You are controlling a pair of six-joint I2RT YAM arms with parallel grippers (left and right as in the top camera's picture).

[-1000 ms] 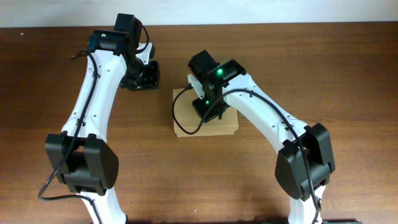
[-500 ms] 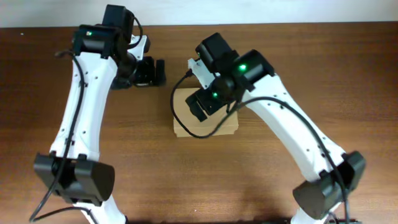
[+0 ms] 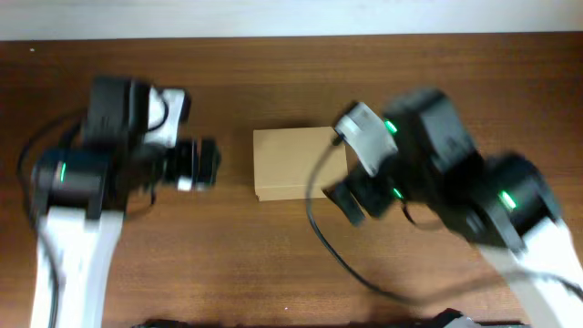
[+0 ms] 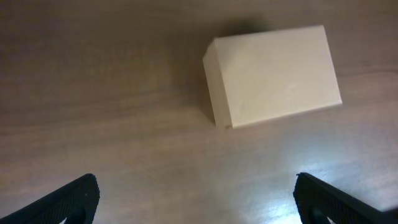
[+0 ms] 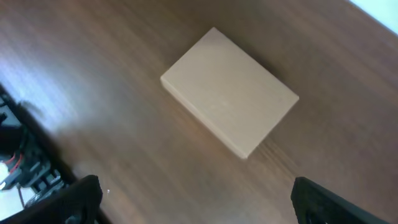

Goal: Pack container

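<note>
1. The box (image 3: 301,162) is plain tan cardboard with its lid shut flat. It lies mid-table (image 3: 273,264) between my grippers, touching neither.
2. From overhead, its long axis runs left to right.
3. Left gripper (image 4: 196,202) and right gripper (image 5: 199,199) are both spread wide and empty.
4. Half a second ago the right gripper covered the box. Now both arms have swung outward, blurred, and the box hasn't moved.

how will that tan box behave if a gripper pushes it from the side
The cardboard box lies flat and low, so it would likely slide, not tip. Its plain faces look smooth; on the glossy table it may spin if pushed off-centre.
</note>
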